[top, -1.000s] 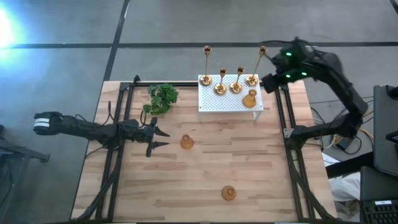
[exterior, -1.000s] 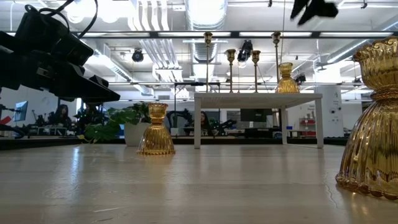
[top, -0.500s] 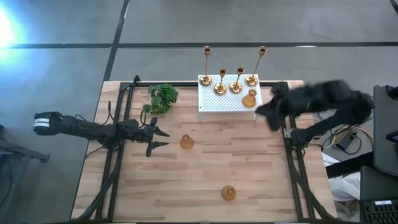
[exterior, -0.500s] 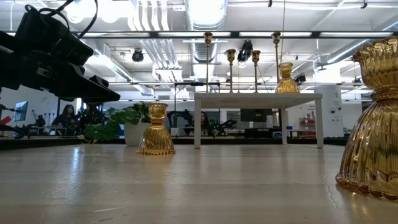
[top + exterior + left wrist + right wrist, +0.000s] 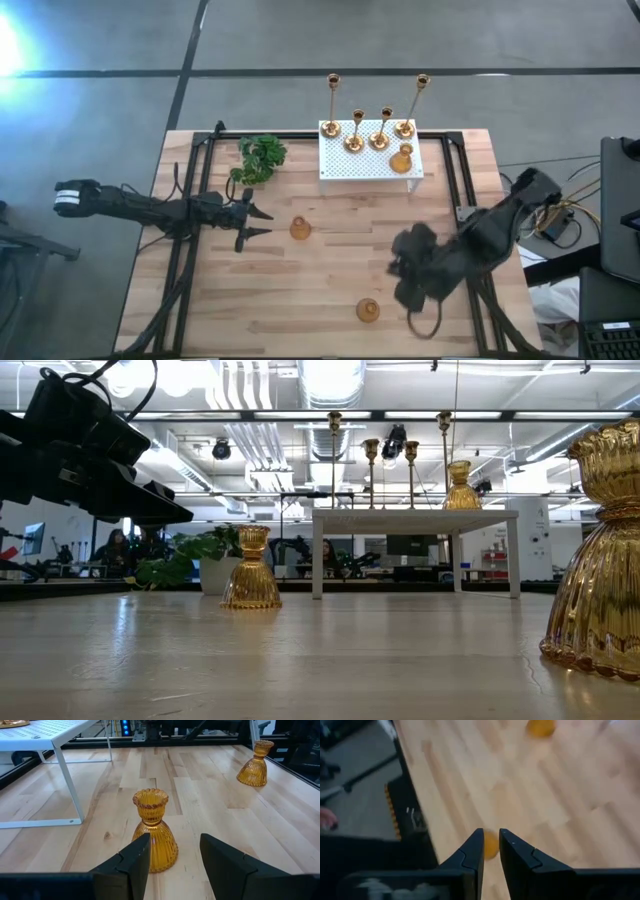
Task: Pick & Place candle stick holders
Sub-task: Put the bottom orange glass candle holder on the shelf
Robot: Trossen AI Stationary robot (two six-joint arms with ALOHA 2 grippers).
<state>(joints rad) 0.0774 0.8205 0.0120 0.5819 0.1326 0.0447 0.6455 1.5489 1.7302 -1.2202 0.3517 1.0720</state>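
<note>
- Since the earlier picture, the right arm is swinging away from the white box and down over the near-right part of the bench. The left arm is staying put.
- High view: the right claw (image 5: 412, 272) is hanging just beside the near squat holder (image 5: 368, 310). The left claw (image 5: 250, 223) is pointing at the middle squat holder (image 5: 300, 228), close but not touching. Four thin holders (image 5: 366, 128) and one more squat holder (image 5: 402, 158) are standing on the white box (image 5: 340, 164). A leafy plant (image 5: 260, 158) is sitting beside the box.
- Low view: the near squat holder (image 5: 598, 560) is standing upright on the bench (image 5: 300, 660), and the middle squat holder (image 5: 251, 568) is standing farther back.
- Left wrist view: the left claw (image 5: 175, 857) is partly open and holding nothing, with the middle squat holder (image 5: 152, 830) right in front of the gap.
- Right wrist view: the right claw (image 5: 491, 851) is nearly closed and empty, with the near squat holder (image 5: 491, 845) peeking between its tips.
- What could go wrong: I think the right claw is moving fast and is too narrow. It could bump the holder and knock it over or push it off the bench edge.
</note>
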